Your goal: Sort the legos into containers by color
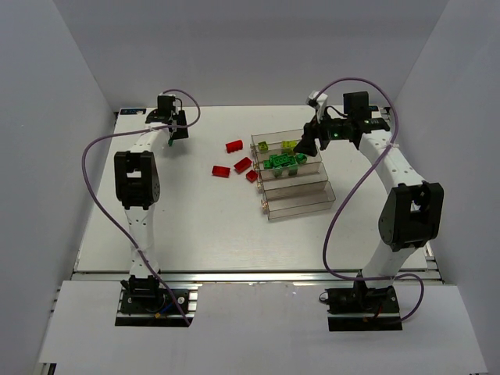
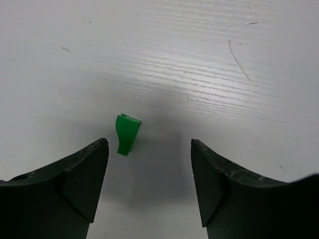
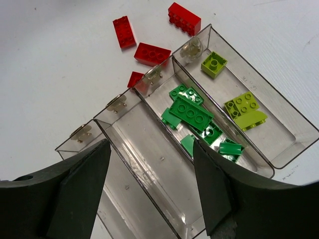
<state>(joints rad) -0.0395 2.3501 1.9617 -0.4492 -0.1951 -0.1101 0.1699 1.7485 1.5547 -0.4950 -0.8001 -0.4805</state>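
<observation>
Green lego point(image 2: 128, 135), long axis pointing toward left hand point(image 2: 148, 147), lying just beyond it

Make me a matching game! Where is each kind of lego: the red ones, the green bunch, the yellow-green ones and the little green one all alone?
Things:
1. red legos
2. green legos
3. yellow-green legos
4. lone green lego

Places:
A. in the farthest tray
B. on the table, below the open left pincer
C. loose on the table beside the trays
D. in the second tray, next to the farthest one

Pairs: 1-C, 2-D, 3-A, 4-B
</observation>
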